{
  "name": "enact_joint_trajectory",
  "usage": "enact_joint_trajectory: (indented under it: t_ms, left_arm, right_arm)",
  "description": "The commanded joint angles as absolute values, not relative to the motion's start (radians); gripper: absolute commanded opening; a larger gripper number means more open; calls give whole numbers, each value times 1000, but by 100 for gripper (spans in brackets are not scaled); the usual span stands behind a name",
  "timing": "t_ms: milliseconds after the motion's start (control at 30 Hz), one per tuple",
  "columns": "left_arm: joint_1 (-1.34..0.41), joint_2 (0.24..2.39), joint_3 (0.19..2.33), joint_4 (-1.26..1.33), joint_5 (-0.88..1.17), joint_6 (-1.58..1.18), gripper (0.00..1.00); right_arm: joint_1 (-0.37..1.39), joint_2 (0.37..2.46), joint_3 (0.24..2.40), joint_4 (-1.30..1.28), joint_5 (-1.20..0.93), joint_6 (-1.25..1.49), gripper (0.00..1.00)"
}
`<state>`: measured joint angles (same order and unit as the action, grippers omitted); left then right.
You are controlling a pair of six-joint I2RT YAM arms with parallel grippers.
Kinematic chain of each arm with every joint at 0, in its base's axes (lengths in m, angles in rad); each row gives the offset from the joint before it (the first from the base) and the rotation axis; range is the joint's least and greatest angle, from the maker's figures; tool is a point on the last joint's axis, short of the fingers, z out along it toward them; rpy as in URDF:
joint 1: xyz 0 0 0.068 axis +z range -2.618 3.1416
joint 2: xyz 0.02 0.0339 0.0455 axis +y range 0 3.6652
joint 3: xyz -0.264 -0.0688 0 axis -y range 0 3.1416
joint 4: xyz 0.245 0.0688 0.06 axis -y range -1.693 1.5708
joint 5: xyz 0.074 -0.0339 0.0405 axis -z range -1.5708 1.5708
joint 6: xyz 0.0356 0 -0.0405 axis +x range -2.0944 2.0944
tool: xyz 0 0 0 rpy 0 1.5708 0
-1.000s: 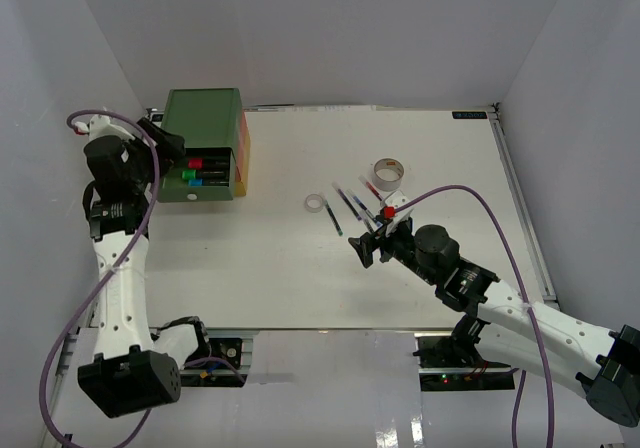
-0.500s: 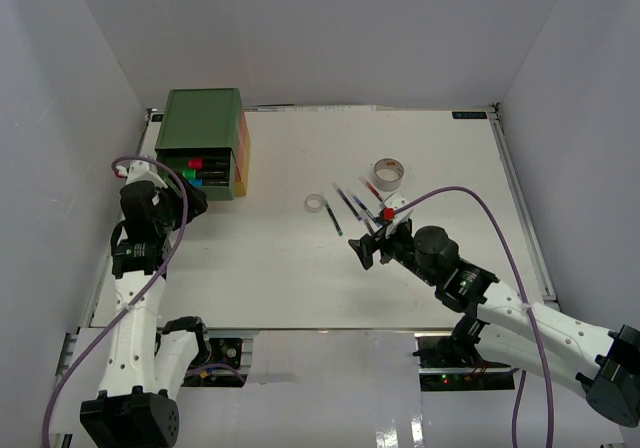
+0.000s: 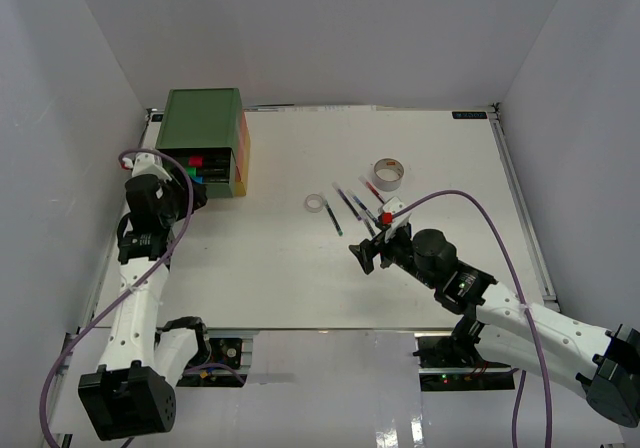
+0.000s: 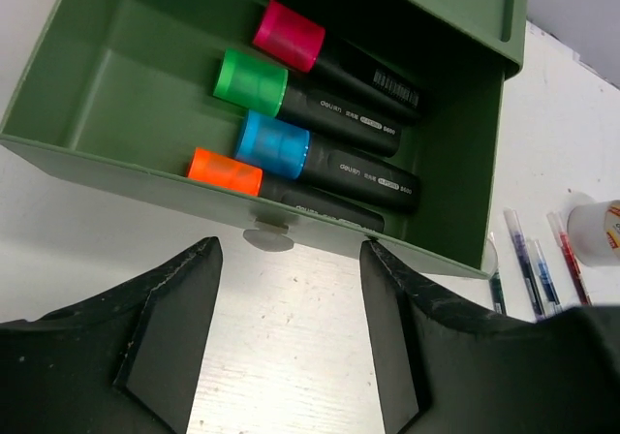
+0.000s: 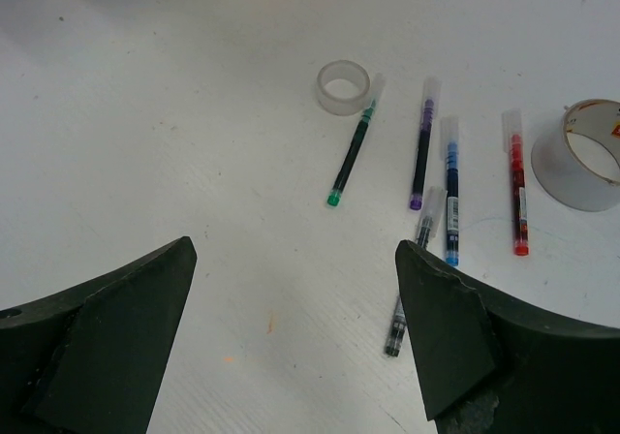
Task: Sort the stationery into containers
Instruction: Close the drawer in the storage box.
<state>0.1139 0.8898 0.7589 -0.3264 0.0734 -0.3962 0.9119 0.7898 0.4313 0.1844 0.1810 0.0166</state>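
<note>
The left claw (image 4: 289, 277) hangs with its fingers spread and nothing between them, just short of the small white round knob (image 4: 268, 238) on the open green plastic drawer (image 4: 87, 95). Inside lie four short black markers side by side – pink cap (image 4: 288, 35), green cap (image 4: 250, 80), blue cap (image 4: 275, 144), orange cap (image 4: 225, 170) nearest the knob. The right claw (image 5: 295, 260) is also released and holds nothing, hovering over the white worktop (image 5: 145, 114). Ahead of it lie five thin pens – green-tipped (image 5: 351, 158), purple (image 5: 422, 153), blue (image 5: 451, 201), red (image 5: 517, 197) and a dark one (image 5: 407, 298) nearest its right finger. The small clear tape ring (image 5: 344, 87) touches the green-tipped pen's far end; the grey tape roll (image 5: 581, 168) sits beside the red pen.
</note>
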Motion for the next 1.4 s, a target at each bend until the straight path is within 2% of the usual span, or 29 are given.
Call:
enact_joint_trajectory:
  t_ms: [0, 467, 800, 1367]
  left_arm:
    - [109, 891, 738, -272, 98, -383, 67]
    - [101, 926, 692, -201, 92, -368, 65]
    - [101, 959, 718, -149, 107, -368, 59]
    - [101, 1104, 793, -9, 126, -373, 60]
  right_arm:
    - [916, 772, 426, 232, 184, 5, 90]
    - [914, 792, 423, 241, 181, 5, 90]
    - [914, 796, 416, 252, 179, 5, 90]
    - [914, 790, 408, 255, 178, 5, 90]
